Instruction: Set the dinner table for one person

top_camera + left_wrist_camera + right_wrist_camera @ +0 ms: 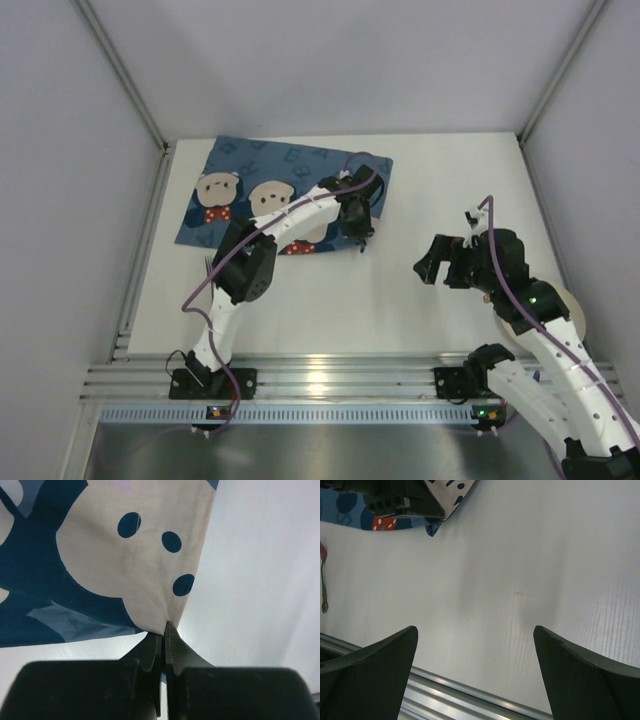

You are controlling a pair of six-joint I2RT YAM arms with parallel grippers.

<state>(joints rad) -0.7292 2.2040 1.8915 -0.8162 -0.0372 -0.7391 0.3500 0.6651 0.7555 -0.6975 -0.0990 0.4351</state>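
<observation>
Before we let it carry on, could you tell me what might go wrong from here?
1. The left gripper is shut on only the very corner of the placemat; the cloth might slip free, or bunch and fold if dragged across the dinner table.
2. The right gripper hangs open not far to the right; pulling the placemat that way could bring the two arms together.

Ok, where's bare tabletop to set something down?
Bare white tabletop lies between the blue cartoon-print placemat and the near metal rail, and in the far right corner. Crowded near the middle, where the left hand pinches the placemat's corner.
</observation>
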